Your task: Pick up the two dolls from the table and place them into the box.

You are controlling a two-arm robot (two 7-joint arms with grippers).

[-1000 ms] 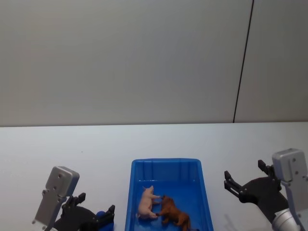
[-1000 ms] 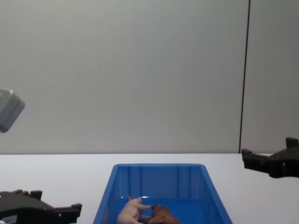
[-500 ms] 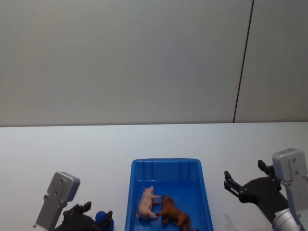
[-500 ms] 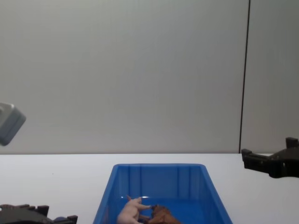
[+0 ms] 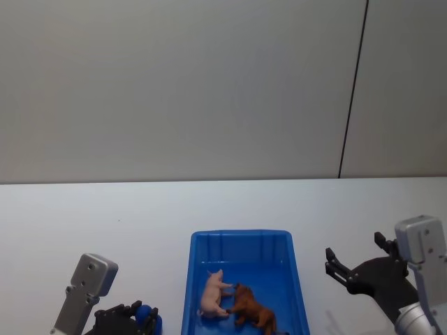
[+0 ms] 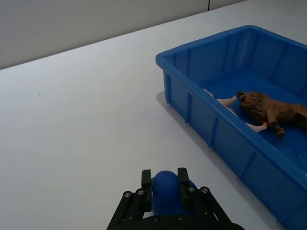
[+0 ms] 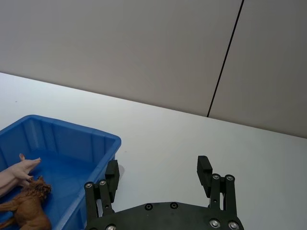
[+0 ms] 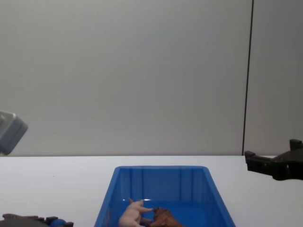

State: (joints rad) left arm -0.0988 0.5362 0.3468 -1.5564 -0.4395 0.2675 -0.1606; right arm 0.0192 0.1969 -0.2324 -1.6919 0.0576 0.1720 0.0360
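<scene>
I see both dolls already lying in the blue box (image 5: 241,241): the pink pig (image 5: 212,294) on its side, and the reddish-brown doll (image 5: 253,311) just beside it, its head against the pig's legs. On my left wrist camera, the left tool (image 6: 166,184) sits low over the white bench (image 5: 105,223), just left of the box, its fingers closed on a small blue ball (image 6: 166,187). The box's near wall stands between that tool and the dolls. The right tool (image 7: 158,173) hovers above the bench to the right of the box, fingers spread wide and holding nothing. A plain grey wall (image 5: 174,84) with a dark vertical seam runs behind the bench.
</scene>
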